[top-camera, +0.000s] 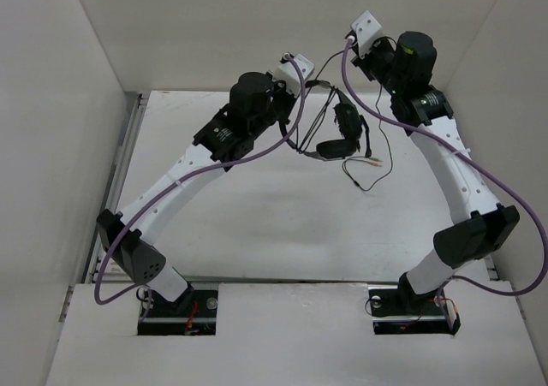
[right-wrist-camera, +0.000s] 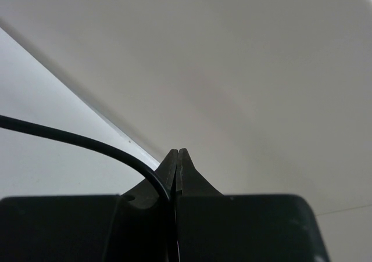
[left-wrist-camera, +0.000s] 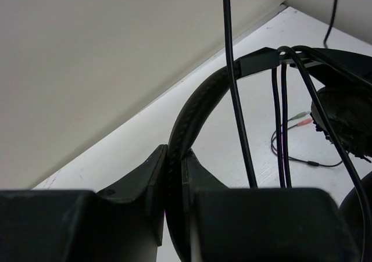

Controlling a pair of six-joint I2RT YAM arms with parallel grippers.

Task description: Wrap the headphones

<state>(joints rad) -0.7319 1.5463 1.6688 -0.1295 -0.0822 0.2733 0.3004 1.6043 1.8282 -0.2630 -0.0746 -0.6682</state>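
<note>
While the left gripper (left-wrist-camera: 175, 157) clamps shut on the headband (left-wrist-camera: 200, 96), the headphones (top-camera: 341, 133) hang above the far middle of the bench (top-camera: 257, 215), lifted so the cord can pass freely around them. The right gripper (right-wrist-camera: 176, 157), jaws closed to a sliver on the cord (right-wrist-camera: 87, 139), holds that strand high near the back wall (top-camera: 257, 26), apparently to take up slack and give tension for a turn. Seen from the left wrist, several strands cross the top of the headband beside an earcup (left-wrist-camera: 343, 119). That suggests winding is under way, though how many full turns lie there cannot be told. The plugs (left-wrist-camera: 301, 118) and a loose tail rest on the bench below, so a good length looks yet to be wound. The next pass likely calls for the right arm to carry its strand over the headband without loosening those already laid, the left grip firm throughout; a slack loop could slip off the curved band.
</note>
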